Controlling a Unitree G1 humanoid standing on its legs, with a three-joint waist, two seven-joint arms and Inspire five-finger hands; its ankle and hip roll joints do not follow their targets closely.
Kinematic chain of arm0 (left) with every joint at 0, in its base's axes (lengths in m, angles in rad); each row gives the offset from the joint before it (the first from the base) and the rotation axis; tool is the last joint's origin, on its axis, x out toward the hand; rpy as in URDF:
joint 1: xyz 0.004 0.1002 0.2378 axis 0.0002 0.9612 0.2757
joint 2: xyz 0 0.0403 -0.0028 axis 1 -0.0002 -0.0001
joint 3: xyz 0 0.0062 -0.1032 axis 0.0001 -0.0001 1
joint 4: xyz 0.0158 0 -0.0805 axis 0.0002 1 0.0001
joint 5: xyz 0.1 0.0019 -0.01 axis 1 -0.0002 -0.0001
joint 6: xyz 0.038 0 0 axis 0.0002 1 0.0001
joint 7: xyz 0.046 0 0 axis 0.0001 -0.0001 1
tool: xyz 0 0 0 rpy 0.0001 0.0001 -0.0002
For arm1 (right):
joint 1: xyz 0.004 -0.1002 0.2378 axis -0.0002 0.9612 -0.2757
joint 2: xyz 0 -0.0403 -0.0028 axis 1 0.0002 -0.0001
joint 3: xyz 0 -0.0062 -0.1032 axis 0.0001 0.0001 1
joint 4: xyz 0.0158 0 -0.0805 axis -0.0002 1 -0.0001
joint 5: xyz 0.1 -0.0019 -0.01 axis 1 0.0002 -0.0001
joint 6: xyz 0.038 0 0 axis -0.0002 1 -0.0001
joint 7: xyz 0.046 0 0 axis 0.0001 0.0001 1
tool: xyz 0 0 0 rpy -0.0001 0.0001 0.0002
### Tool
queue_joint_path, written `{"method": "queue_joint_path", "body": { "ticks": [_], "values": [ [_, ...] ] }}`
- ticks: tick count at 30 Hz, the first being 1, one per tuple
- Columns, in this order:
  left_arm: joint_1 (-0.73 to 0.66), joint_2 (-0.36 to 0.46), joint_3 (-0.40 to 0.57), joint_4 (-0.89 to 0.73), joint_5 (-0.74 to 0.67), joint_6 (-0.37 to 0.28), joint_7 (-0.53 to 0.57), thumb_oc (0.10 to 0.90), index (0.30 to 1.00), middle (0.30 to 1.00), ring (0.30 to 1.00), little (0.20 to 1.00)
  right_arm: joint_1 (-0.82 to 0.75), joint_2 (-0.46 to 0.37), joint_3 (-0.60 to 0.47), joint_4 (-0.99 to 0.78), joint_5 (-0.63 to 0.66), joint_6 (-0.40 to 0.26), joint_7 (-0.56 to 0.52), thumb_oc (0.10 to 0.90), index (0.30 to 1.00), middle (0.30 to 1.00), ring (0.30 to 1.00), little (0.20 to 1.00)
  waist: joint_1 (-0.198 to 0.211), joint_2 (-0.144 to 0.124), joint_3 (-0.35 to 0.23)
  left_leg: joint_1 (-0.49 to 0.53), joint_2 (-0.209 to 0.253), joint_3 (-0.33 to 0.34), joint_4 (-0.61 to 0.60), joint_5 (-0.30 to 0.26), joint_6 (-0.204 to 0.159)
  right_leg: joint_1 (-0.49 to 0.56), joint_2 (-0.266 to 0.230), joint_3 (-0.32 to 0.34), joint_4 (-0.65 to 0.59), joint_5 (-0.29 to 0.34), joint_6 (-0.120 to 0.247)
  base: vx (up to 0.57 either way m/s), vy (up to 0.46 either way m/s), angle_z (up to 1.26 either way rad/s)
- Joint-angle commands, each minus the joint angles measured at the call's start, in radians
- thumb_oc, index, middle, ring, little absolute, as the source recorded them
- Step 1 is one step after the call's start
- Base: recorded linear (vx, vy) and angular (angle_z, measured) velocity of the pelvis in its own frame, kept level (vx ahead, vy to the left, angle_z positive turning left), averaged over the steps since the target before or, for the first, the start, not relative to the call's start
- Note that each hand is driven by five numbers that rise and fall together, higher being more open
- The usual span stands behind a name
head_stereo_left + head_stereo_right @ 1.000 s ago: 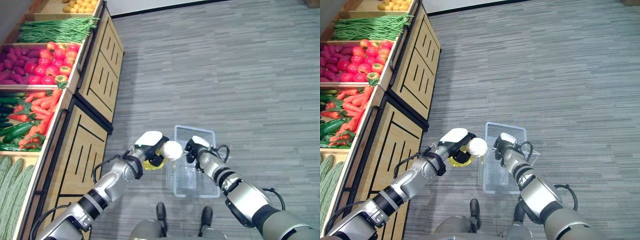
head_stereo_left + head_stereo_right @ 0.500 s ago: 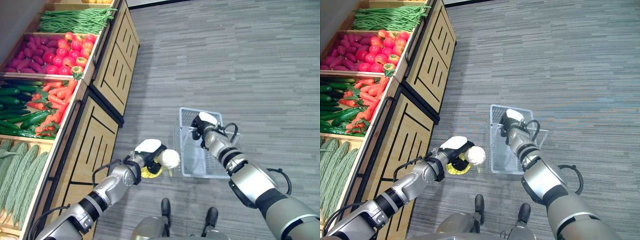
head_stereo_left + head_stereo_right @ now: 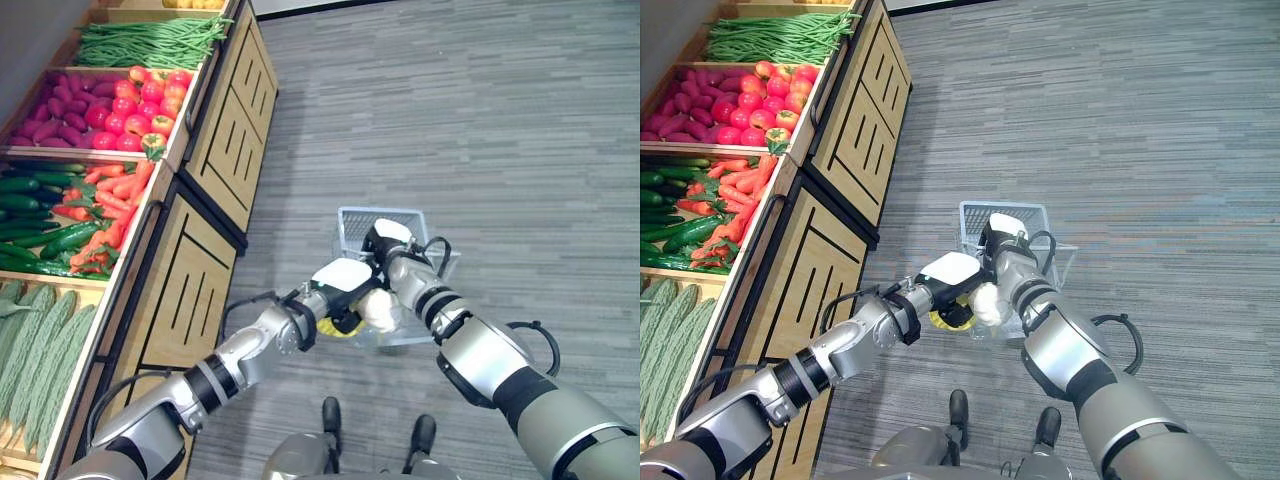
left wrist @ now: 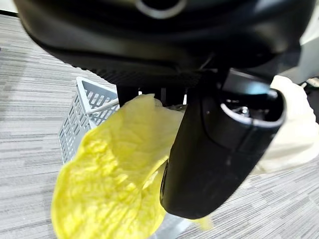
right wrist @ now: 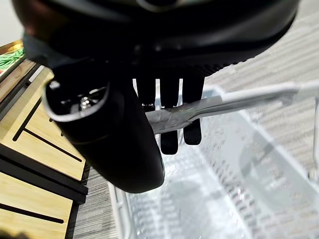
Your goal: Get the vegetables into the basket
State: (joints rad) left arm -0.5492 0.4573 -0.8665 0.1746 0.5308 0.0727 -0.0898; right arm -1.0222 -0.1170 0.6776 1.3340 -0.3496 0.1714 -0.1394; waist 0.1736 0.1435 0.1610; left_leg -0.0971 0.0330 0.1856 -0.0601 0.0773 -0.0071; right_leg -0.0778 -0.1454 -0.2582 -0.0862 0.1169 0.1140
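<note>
1. Over the grey floor (image 3: 520, 120), in the left eye view, the left hand (image 3: 345, 290) holds a yellow leafy vegetable (image 3: 338, 327) at the near rim of the clear plastic basket (image 3: 352, 222). The right hand (image 3: 388, 248) sits on the basket's handle. To the robot's left stands a wooden produce stand (image 3: 195, 270) with green beans (image 3: 150, 42), tomatoes (image 3: 125, 108), carrots (image 3: 105, 205) and cucumbers (image 3: 40, 240).
2. In the right eye view the same vegetable (image 3: 952, 318) shows beneath the left hand (image 3: 955, 280), just beside the basket (image 3: 975, 215); whether it is over the rim or short of it is hard to tell.
3. In the left wrist view the thumb (image 4: 219, 149) and the fingers behind it are curled round the yellow leaf (image 4: 109, 179), with the basket (image 4: 82, 112) just past it.
4. In the right wrist view the fingers (image 5: 169, 107) hook over the basket's handle (image 5: 224, 102) and the thumb (image 5: 107, 134) closes beneath; the basket (image 5: 224, 189) hangs below.
</note>
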Motion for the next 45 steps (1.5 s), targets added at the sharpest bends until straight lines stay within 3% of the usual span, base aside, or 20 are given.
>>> {"method": "queue_joint_path", "body": {
  "ticks": [1, 11, 14, 25, 31, 39, 45],
  "values": [
    [-0.180, -0.023, -0.033, -0.096, -0.040, -0.087, 0.049, 0.400, 0.300, 0.300, 0.300, 0.300, -0.256, 0.135, 0.033, 0.005, -0.020, -0.091, -0.068, 0.400, 0.300, 0.300, 0.300, 0.300, -0.002, -0.071, -0.049, -0.028, 0.020, -0.023, -0.026, 0.018, -0.072, 0.039, -0.132, 0.014, 0.006, 0.032, 0.104, 0.01, 0.002, 0.03],
    [-0.252, -0.024, -0.061, -0.158, -0.109, -0.103, 0.008, 0.400, 0.300, 0.300, 0.300, 0.300, -0.283, 0.176, 0.046, -0.041, 0.034, -0.113, -0.076, 0.400, 0.300, 0.300, 0.300, 0.300, -0.007, -0.073, -0.053, -0.023, 0.021, -0.024, -0.026, 0.016, -0.072, 0.040, -0.129, 0.018, 0.006, 0.030, 0.101, 0.00, 0.000, 0.01],
    [-0.246, -0.046, -0.096, -0.032, -0.067, -0.079, 0.010, 0.400, 0.300, 0.300, 0.300, 0.300, -0.290, 0.225, 0.054, -0.145, 0.073, -0.126, -0.075, 0.400, 0.300, 0.300, 0.300, 0.300, -0.027, -0.087, -0.045, -0.024, 0.026, -0.018, -0.026, 0.016, -0.072, 0.029, -0.122, 0.028, 0.006, 0.032, 0.096, 0.00, 0.000, 0.00],
    [-0.159, -0.089, -0.129, 0.242, 0.043, -0.035, 0.021, 0.400, 0.300, 0.300, 0.300, 0.300, -0.276, 0.280, 0.096, -0.341, 0.076, -0.135, -0.044, 0.400, 0.300, 0.300, 0.300, 0.300, -0.051, -0.111, -0.043, -0.018, 0.041, 0.004, -0.027, 0.016, -0.075, 0.018, -0.114, 0.053, 0.006, 0.033, 0.091, -0.01, -0.003, -0.07],
    [-0.152, -0.044, -0.110, 0.178, 0.000, -0.051, 0.004, 0.400, 0.300, 0.300, 0.300, 0.300, -0.272, 0.273, 0.107, -0.289, 0.038, -0.125, -0.024, 0.400, 0.300, 0.300, 0.300, 0.300, -0.031, -0.108, -0.046, -0.016, 0.039, -0.004, -0.027, 0.018, -0.079, 0.030, -0.116, 0.037, 0.005, 0.033, 0.092, 0.00, 0.003, 0.02],
    [-0.160, 0.088, 0.025, 0.035, 0.069, -0.029, 0.028, 0.400, 0.300, 0.300, 0.300, 0.300, -0.117, 0.178, 0.125, -0.545, -0.014, -0.117, 0.036, 0.400, 0.300, 0.300, 0.300, 0.300, -0.050, -0.117, -0.030, -0.015, 0.043, 0.006, -0.027, 0.015, -0.075, 0.019, -0.112, 0.044, 0.008, 0.038, 0.091, -0.01, 0.001, 0.02],
    [-0.113, 0.158, 0.112, 0.014, 0.139, -0.016, 0.037, 0.400, 0.300, 0.300, 0.300, 0.300, -0.002, 0.100, 0.117, -0.786, 0.015, -0.124, 0.101, 0.400, 0.300, 0.300, 0.300, 0.300, -0.070, -0.120, -0.028, 0.003, 0.047, 0.024, -0.027, 0.011, -0.077, 0.023, -0.113, 0.053, 0.011, 0.035, 0.093, 0.01, 0.012, -0.06]
  ]
}}
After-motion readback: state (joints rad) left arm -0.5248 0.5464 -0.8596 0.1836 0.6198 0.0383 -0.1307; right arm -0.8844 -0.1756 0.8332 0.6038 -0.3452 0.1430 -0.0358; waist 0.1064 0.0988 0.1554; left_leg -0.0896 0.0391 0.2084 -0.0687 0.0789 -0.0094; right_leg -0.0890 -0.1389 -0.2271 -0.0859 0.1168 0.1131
